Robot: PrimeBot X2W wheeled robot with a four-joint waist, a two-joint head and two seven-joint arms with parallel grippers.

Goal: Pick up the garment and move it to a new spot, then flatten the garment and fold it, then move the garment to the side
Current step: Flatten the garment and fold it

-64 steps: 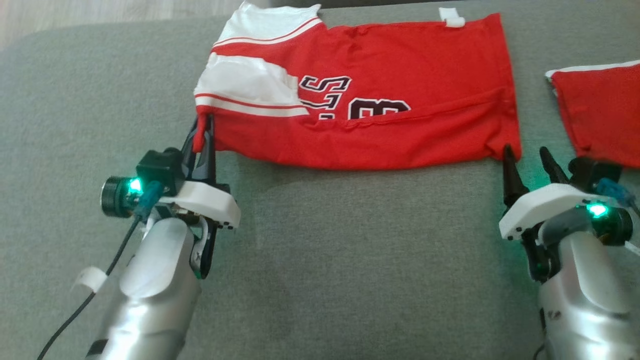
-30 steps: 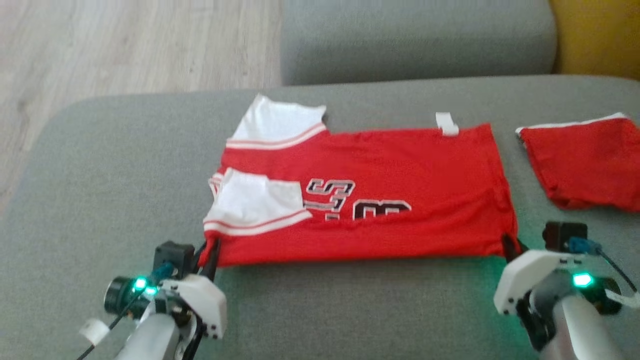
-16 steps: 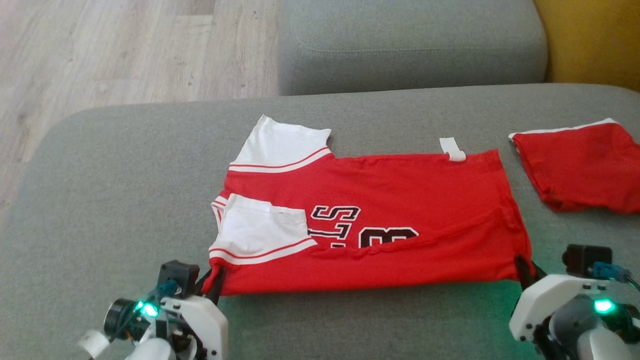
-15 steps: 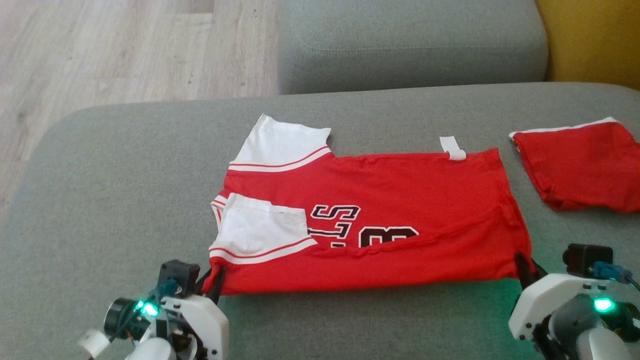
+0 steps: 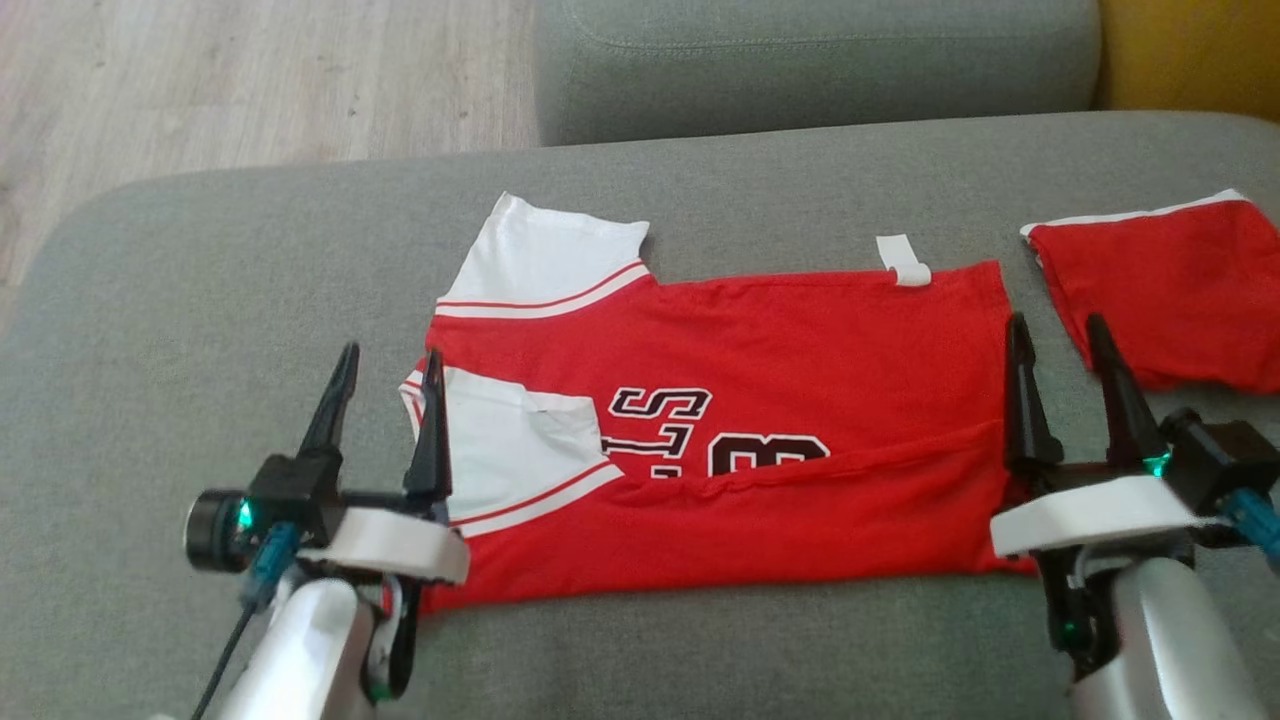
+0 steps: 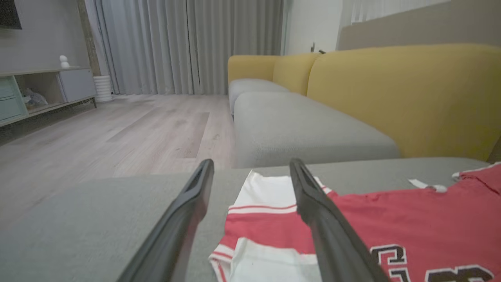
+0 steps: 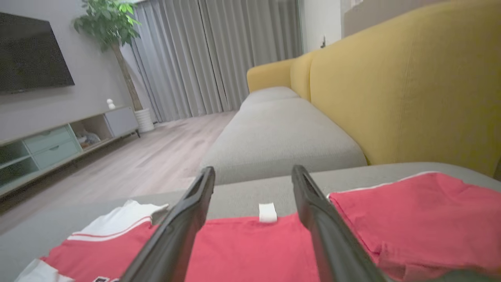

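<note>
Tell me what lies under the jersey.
The jersey lies flat on the grey cushion, its near flap folded over part of the lettering. Whatever sits between its layers is hidden.

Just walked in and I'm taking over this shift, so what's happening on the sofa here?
A two-armed robot is folding a red and white jersey lying on the grey cushion, its near edge turned up over part of the lettering. The left gripper and right gripper stand open at either end of it, holding nothing. A second red garment lies to the right.
</note>
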